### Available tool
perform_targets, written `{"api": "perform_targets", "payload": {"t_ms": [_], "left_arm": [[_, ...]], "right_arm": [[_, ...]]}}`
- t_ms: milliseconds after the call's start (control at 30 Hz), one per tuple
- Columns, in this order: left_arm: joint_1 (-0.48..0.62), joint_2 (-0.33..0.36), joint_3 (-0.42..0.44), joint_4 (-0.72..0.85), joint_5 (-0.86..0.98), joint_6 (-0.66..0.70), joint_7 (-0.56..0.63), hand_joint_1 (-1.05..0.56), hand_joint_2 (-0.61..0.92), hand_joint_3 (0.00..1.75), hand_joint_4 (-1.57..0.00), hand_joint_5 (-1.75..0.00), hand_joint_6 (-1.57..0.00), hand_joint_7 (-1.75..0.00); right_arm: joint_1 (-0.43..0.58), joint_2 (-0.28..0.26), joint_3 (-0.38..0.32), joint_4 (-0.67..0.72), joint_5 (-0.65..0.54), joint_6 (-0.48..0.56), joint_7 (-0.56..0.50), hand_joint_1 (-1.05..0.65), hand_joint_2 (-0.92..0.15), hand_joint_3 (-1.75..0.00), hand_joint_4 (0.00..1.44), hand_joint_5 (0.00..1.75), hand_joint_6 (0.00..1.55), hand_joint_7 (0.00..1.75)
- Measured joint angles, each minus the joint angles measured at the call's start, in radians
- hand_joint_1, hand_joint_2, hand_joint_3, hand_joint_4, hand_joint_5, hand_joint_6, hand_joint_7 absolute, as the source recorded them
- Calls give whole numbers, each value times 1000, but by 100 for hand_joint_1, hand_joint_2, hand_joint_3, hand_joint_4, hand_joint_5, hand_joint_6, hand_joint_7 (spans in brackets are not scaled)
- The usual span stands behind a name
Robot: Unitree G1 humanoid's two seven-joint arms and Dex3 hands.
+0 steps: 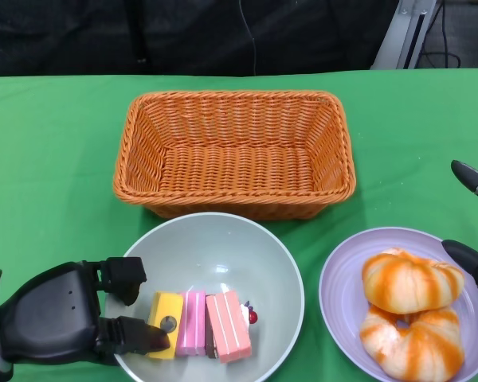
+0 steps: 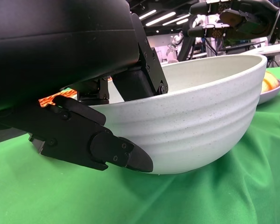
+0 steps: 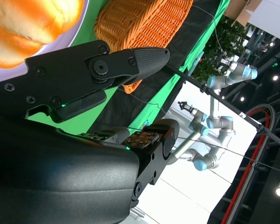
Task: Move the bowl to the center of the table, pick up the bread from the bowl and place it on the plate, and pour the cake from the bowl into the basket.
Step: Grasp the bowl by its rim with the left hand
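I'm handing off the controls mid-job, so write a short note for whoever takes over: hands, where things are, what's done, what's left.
Left hand: grips the near-left rim of the pale grey-green round bowl, fingers inside and outside the wall.
Right hand: open, holds nothing, beside the lilac round plate.
Bowl sits near the table's middle, just in front of the orange woven wicker basket.
Done: two orange-striped bread rolls lie on the plate.
Left: the yellow, pink and salmon cake slices are in the bowl; pour them into the basket, which has nothing in it.
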Motion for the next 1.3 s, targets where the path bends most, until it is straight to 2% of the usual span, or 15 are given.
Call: {"api": "perform_targets", "payload": {"t_ms": [100, 133, 233, 333, 800, 933, 1100, 1300], "left_arm": [[-6, -1, -12, 4, 7, 12, 16, -34, 91, 0, -56, -143, -119, -7], [-9, -1, -13, 5, 11, 18, 20, -34, 90, 0, -60, -129, -115, -5], [-14, -2, -17, 9, 15, 20, 26, -35, 92, 1, -62, -108, -108, -1], [-16, -2, -21, 12, 16, 16, 31, -34, 92, 2, -60, -101, -103, 0], [-25, 37, -18, -21, 16, -40, 31, -42, 92, 12, -55, -101, -100, 0], [-25, 47, -15, -27, 16, -55, 31, -41, 92, 22, -53, -104, -99, 0], [-29, 65, -7, -46, 16, -69, 31, -41, 92, 21, -54, -105, -100, -1], [-29, 75, 16, -60, 16, -70, 31, -41, 92, 29, -58, -101, -100, -1]], "right_arm": [[-1, 0, 0, 5, -1, -9, -1, -54, -92, -23, 57, 15, 49, 0], [-2, 0, 0, 8, -2, -11, -1, -54, -92, -23, 57, 15, 49, 0], [-6, 0, 0, 17, -3, -13, -1, -54, -92, -23, 58, 15, 49, 1], [-7, 0, -1, 26, -5, -14, -4, -54, -92, -23, 58, 15, 50, 1], [-8, 0, -2, 28, -25, -16, -28, -50, -92, -20, 57, 14, 50, 1], [-7, 0, -2, 28, -25, -16, -29, -49, -92, -19, 57, 13, 51, 1], [-8, 0, -2, 28, -27, -16, -29, -49, -92, -18, 57, 13, 52, 1], [-8, 0, -2, 30, -44, -16, -38, -49, -92, -18, 58, 13, 53, 1]]}}
